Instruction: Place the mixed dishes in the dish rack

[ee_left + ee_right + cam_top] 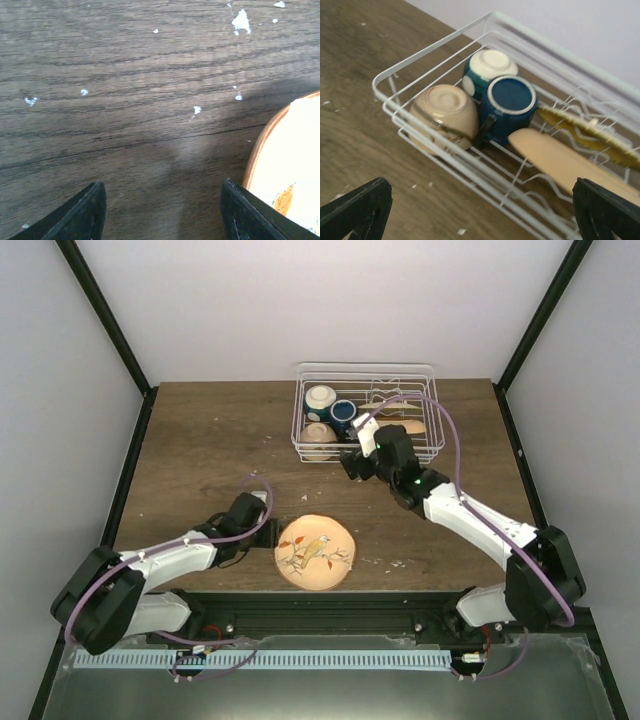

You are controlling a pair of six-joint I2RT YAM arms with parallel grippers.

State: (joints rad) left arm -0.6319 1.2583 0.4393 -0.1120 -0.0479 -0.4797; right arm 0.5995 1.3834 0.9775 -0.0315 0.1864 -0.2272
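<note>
The white wire dish rack stands at the back of the table. In it lie a cream bowl bottom up, a teal bowl with a white base, a dark blue cup and two plates on edge. An orange-rimmed plate with a bird picture lies flat on the table near the front. My left gripper is open and empty just left of it; the plate rim shows by the right finger. My right gripper is open and empty in front of the rack.
White crumbs are scattered over the dark wood table. Black frame posts and pale walls close in the sides and back. The rack's front rim lies between my right gripper and the dishes.
</note>
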